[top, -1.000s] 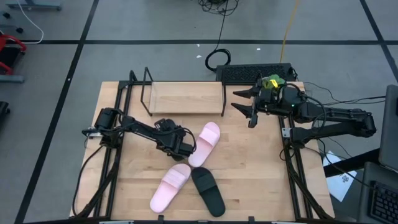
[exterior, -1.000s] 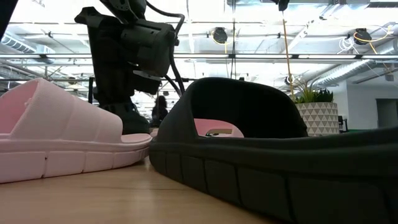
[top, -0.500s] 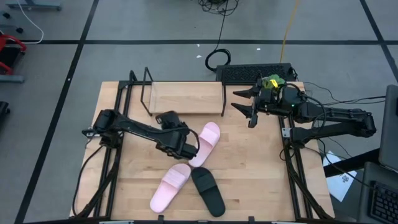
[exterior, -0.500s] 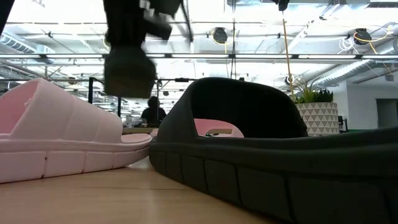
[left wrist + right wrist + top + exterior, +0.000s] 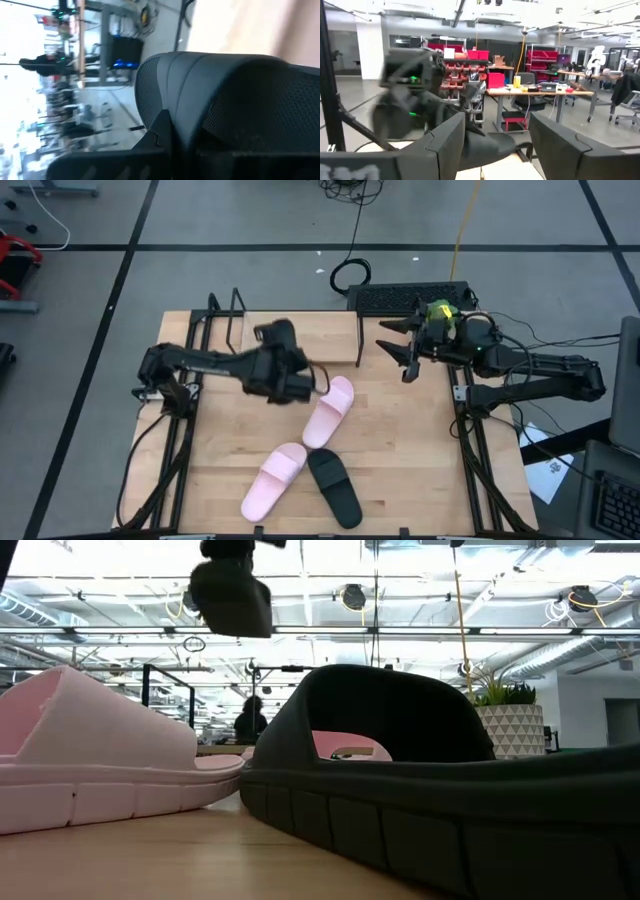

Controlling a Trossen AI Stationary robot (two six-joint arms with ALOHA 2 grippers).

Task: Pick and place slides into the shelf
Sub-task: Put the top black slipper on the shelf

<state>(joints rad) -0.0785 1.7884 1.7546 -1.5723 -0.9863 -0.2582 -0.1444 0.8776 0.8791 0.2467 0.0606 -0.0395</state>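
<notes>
1. The table [image 5: 400,450] is a light wooden top with black frame rails down its left and right sides.
2. The shelf [image 5: 300,332] stands at the table's far edge, left of the middle, its long axis along that edge; its wooden board shows between black wire ends.
3. The left arm reaches in from the table's left side. The left hand [image 5: 300,383] is above the table just in front of the shelf, clamped on a black slide [image 5: 235,100]. In the left wrist view that slide's dark strap fills the lower right of the picture; which way it points I cannot tell.
4. The right arm comes in from the table's right side. The right hand [image 5: 400,352] waits near the far right corner, beside the shelf's right end, its fingers [image 5: 445,145] spread apart with nothing between them.
5. A pink slide [image 5: 329,412] lies near the table's middle, long axis diagonal, one end toward the far right, the other toward the near left.
6. A second pink slide [image 5: 272,479] lies near the near edge, on a similar diagonal, its upper end just beside the first pink slide's lower end.
7. A black slide on the table [image 5: 334,488] lies near the near edge, right of the second pink one, long axis running from far left to near right. Its far end meets both pink slides.
8. A black keyboard [image 5: 410,297] sits at the far edge behind the right hand.
9. No writing or brand can be read on anything.
</notes>
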